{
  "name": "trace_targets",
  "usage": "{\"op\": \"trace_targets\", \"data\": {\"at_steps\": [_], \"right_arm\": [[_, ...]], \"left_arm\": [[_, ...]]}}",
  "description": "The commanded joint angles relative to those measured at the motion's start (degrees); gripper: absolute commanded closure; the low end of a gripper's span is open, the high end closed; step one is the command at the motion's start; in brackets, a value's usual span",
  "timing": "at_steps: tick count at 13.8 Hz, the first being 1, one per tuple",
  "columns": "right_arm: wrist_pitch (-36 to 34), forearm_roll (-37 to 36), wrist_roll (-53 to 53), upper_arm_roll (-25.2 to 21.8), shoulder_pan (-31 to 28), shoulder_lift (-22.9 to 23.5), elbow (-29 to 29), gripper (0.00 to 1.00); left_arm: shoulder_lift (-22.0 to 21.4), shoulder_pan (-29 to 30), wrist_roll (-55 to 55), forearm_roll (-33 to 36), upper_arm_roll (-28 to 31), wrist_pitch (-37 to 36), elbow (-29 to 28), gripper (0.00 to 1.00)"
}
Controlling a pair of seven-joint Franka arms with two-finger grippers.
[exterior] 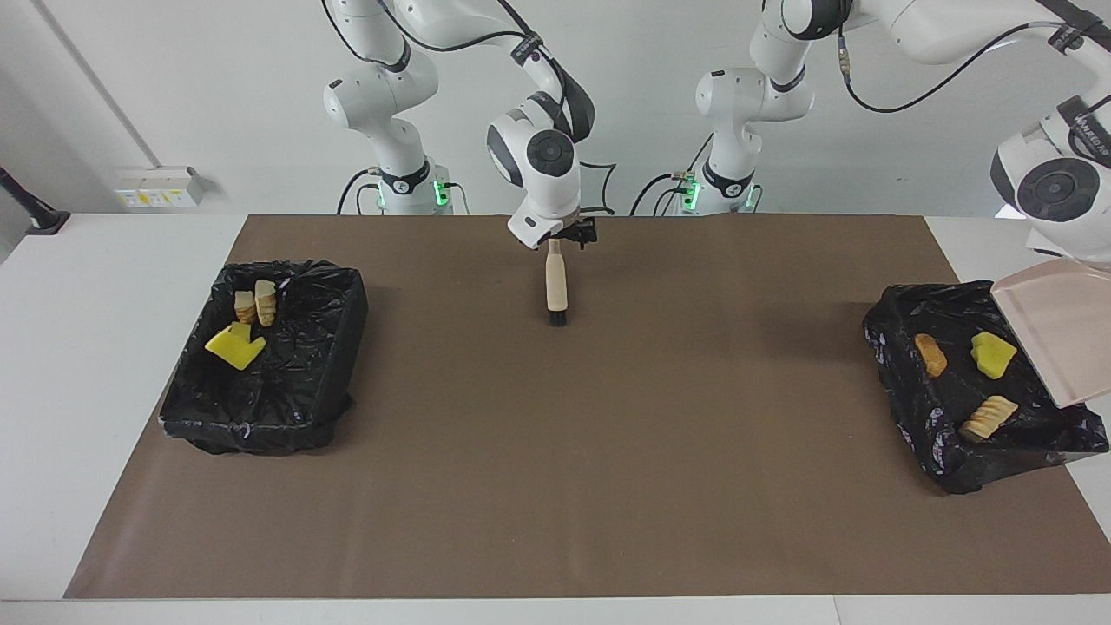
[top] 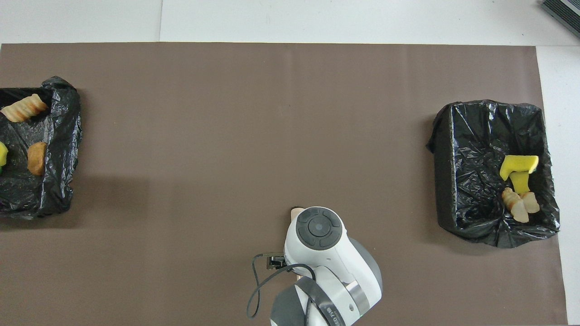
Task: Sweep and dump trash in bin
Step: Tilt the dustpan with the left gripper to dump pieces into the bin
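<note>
My left gripper, at the view's edge, holds a pale pink dustpan tilted, its pan bare, over the black-lined bin at the left arm's end of the table. In that bin lie an orange lump, a yellow sponge chunk and a striped bread-like lump; the lumps also show in the overhead view. My right gripper is open at the handle of a wooden brush, which stands upright with its black bristles down at the mat, mid-table.
A second black-lined bin stands at the right arm's end, holding a yellow chunk and two bread-like lumps. It also shows in the overhead view. A brown mat covers the table.
</note>
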Motion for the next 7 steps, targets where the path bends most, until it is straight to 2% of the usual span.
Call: {"op": "trace_targets", "data": {"at_steps": [1,3,5,7], "right_arm": [[-4.4,-2.5,-1.5,0.2,-3.8,-3.3,2.3,0.00],[-7.6,-4.0,-3.2,0.1,-6.3,-6.5,3.3,0.00],[-12.4,-8.1,-5.3,-0.1,-8.8,-8.7,5.6,0.00],[-15.7,-11.5,-8.1,0.5,-15.5,-11.0,9.0,0.00]], "left_arm": [[-1.8,-0.3,-0.9,2.1,-2.7,-2.4,1.0,1.00],[-3.6,0.1,-1.5,-1.7,-5.8,-4.1,1.7,1.00],[-4.5,0.2,-1.5,-13.4,-7.2,-5.0,4.5,1.00],[-4.5,-0.1,-2.9,-20.8,-9.3,-7.3,5.4,1.00]]}}
